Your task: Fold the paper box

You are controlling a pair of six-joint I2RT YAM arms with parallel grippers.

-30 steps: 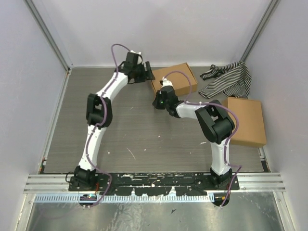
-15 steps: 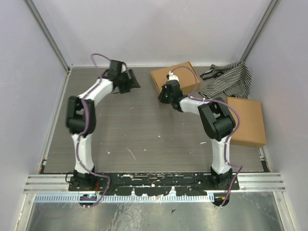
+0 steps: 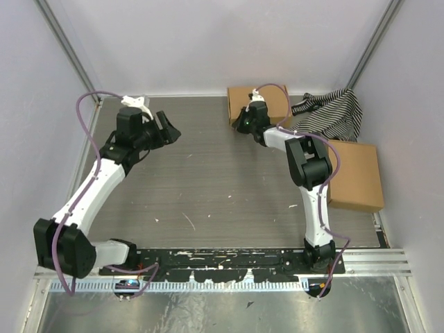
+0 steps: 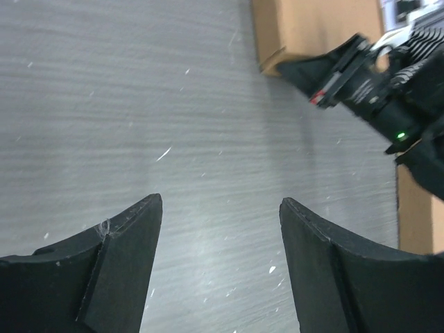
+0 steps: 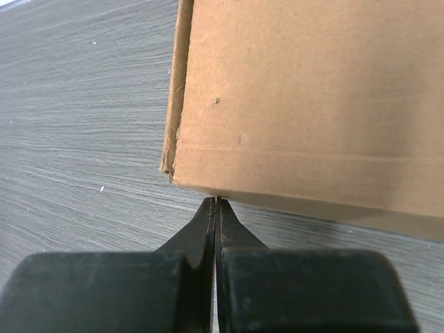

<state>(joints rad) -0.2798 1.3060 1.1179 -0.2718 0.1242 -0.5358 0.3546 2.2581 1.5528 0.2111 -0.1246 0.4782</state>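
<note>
The paper box [image 3: 267, 100] is a shallow brown cardboard mailer lying closed near the far wall, its top flat. My right gripper [image 3: 244, 121] is shut, with nothing between its fingers. In the right wrist view its tips [image 5: 217, 201] touch the lower edge of the box's near side [image 5: 312, 90], close to a corner. In the left wrist view the box [image 4: 312, 28] and the right gripper [image 4: 284, 68] show at the upper right. My left gripper [image 3: 168, 128] hangs open over bare table at the far left, well apart from the box, its fingers [image 4: 220, 201] spread wide.
A larger squarish brown box [image 3: 355, 175] lies at the right edge. A black-and-white striped cloth [image 3: 331, 113] is bunched at the far right, just beside the paper box. Grey walls close in the far and side edges.
My left arm has swung left, away from the box. The box has slid toward the far wall and turned square to it, with my shut right gripper following against its near side.
</note>
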